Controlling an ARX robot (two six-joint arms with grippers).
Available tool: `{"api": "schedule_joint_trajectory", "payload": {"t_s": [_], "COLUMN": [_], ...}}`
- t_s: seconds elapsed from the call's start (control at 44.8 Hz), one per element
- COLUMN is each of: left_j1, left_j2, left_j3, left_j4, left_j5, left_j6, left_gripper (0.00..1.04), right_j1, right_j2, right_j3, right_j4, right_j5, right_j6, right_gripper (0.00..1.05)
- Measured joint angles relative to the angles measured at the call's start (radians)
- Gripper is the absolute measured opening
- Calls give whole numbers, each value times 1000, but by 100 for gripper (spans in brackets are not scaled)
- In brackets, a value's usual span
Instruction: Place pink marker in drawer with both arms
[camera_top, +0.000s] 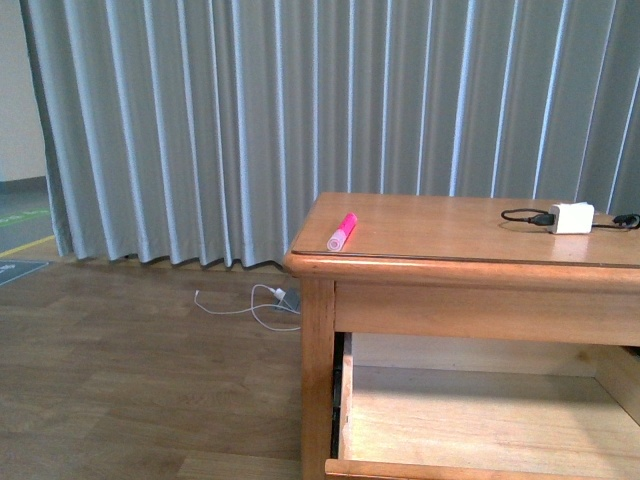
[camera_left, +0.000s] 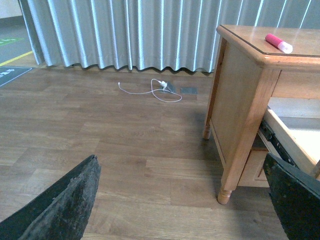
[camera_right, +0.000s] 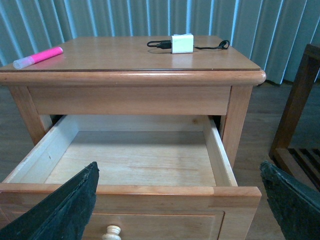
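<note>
The pink marker (camera_top: 342, 231) lies on the wooden cabinet's top near its front left corner, also seen in the left wrist view (camera_left: 278, 43) and the right wrist view (camera_right: 38, 57). The drawer (camera_right: 130, 189) stands pulled out, its pale inside bare, with its round knob (camera_right: 112, 232) on the front; part of it shows in the front view (camera_top: 480, 420). My right gripper (camera_right: 180, 210) is open, in front of the drawer's front edge. My left gripper (camera_left: 185, 205) is open over the floor, left of the cabinet. Neither arm shows in the front view.
A white charger block (camera_top: 571, 217) with a black cable lies on the cabinet top at the back right. A white cable (camera_top: 250, 300) lies on the wooden floor by the grey curtain (camera_top: 250, 120). A dark wooden frame (camera_right: 300, 110) stands right of the cabinet.
</note>
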Motion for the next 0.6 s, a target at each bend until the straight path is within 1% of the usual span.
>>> {"api": "schedule_joint_trajectory", "payload": {"t_s": [0.022,0.067,0.134,0.223,0.357,0.559,0.603], "left_j1": [0,-21,-81,-146,-211,-245,-253], "left_j2": [0,5,71,208,478,886,999], "left_j3": [0,0,4,33,145,362,436], "left_j4": [0,21,67,148,301,435,459], "left_j5": [-1,-29,-77,-104,-102,-81,-74], "left_j6": [0,-62,-125,-145,-137,-100,-97], "left_gripper": [99,99,99,99,99,99,99], "right_j1": [0,0,0,0,0,0,0], "right_j2": [0,0,0,0,-1,0,0], "right_j3": [0,0,0,0,0,0,0], "right_j4": [0,0,0,0,0,0,0], "right_j5": [0,0,0,0,0,0,0], "right_j6": [0,0,0,0,0,0,0], "right_gripper": [96,96,96,96,96,96,96]}}
